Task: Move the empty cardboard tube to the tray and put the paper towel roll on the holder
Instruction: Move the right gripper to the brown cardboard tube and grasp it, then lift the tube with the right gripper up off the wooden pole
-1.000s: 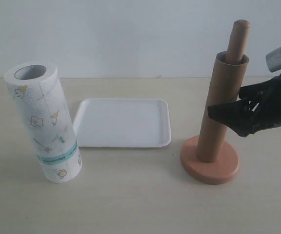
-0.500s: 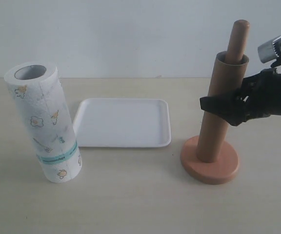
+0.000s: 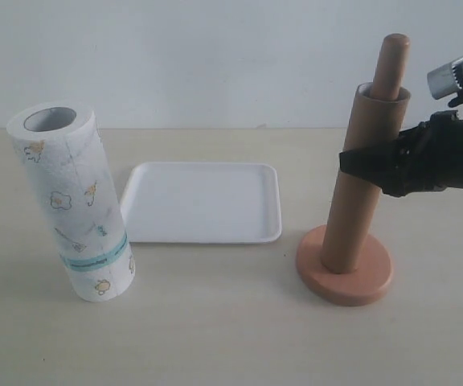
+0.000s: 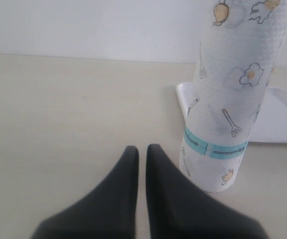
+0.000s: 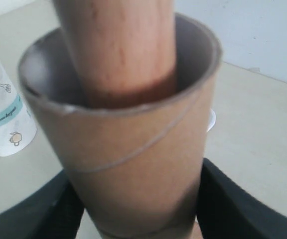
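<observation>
Cardboard tube (image 3: 348, 225), plain brown, around holder (image 3: 372, 277)

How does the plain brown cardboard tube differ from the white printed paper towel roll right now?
The brown cardboard tube is thin-walled and plain; the white paper towel roll is thick, printed, teal-banded. The tube sleeves the wooden holder pole, clasped by the right gripper; the roll stands free on the table. Both are hollow, roughly upright cylinders.

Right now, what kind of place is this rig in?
Probably a lab test bench, not a home: bare pale table against a blank white wall, with staged props: paper towel roll, tray, holder, cardboard tube.
</observation>
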Robot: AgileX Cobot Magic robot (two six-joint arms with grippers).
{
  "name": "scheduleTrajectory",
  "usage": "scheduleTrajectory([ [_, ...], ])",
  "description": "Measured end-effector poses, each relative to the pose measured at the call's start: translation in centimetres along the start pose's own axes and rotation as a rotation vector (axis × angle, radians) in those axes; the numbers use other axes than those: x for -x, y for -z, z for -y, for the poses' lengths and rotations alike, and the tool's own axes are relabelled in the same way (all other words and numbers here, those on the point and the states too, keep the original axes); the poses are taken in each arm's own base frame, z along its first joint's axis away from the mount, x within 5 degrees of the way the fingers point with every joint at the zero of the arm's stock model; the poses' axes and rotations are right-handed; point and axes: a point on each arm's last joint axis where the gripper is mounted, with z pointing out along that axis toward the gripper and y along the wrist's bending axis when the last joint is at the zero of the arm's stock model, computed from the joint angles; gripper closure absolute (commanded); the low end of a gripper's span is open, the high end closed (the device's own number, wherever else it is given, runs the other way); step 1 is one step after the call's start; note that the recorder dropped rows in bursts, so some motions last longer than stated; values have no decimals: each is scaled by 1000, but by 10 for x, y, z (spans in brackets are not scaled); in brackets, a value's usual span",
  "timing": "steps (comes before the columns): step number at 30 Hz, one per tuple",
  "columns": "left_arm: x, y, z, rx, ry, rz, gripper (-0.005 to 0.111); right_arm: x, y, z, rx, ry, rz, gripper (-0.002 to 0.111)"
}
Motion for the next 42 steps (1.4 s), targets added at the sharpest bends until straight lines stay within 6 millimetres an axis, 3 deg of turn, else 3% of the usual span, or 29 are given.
scheduleTrajectory([
  [10,0,0,0,0,0,0,102,0,0,0,1,-7,-1,85],
  [15,0,0,0,0,0,0,102,0,0,0,1,-5,-1,108],
  [25,0,0,0,0,0,0,102,2,0,-1,13,44,8,108],
  [31,0,0,0,0,0,0,102,15,0,2,3,80,35,108],
  [42,0,0,0,0,0,0,102,48,28,-13,-71,168,123,108],
])
